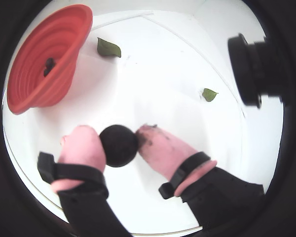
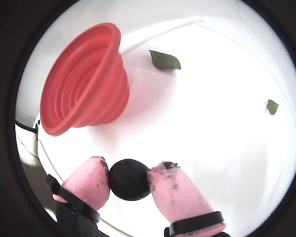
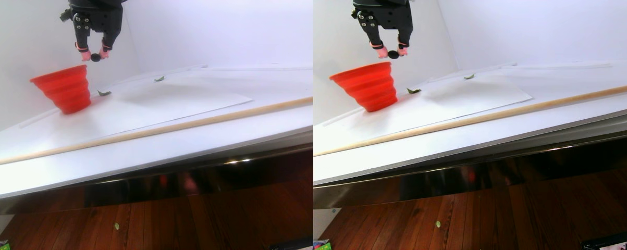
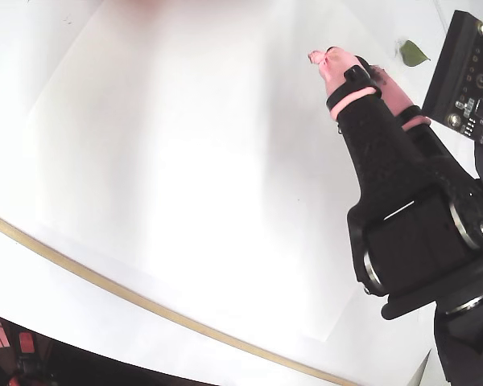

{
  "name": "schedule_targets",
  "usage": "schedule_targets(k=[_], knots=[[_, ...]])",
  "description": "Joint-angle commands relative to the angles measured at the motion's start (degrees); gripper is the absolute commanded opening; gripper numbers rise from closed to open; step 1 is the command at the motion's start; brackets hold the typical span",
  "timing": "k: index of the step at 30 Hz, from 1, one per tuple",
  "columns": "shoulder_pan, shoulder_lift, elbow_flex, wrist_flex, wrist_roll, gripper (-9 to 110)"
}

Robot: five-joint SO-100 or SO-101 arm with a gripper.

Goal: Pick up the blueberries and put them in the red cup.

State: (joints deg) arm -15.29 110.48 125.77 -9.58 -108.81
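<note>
A round black blueberry (image 1: pixel 118 145) is pinched between my pink-tipped fingers; my gripper (image 1: pixel 117 144) is shut on it. The other wrist view shows the same blueberry (image 2: pixel 129 179) in the gripper (image 2: pixel 129 177). The ribbed red cup (image 1: pixel 44 59) stands upright to the upper left, with a small dark thing (image 1: pixel 49 65) inside it. In the stereo pair view the gripper (image 3: pixel 95 56) hangs in the air just above and right of the cup (image 3: pixel 63 86). The fixed view shows only the back of the fingers (image 4: pixel 338 71); the berry is hidden there.
Two green leaves (image 1: pixel 108 48) (image 1: pixel 208 94) lie on the white sheet beyond the gripper. A black camera (image 1: pixel 256 69) juts in at the right. A long wooden strip (image 3: pixel 188 124) runs along the table near its front edge.
</note>
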Motion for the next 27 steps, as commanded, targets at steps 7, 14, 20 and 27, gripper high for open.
schedule_targets(k=[7, 14, 20, 27], knots=[[-6.2, 2.7, -6.2, -2.2, 0.9, 15], [-8.3, 0.3, -7.8, -4.0, 1.4, 14], [-9.7, -1.2, -9.1, -4.4, 1.4, 14], [-11.2, -3.8, -10.3, -5.9, 1.6, 15]])
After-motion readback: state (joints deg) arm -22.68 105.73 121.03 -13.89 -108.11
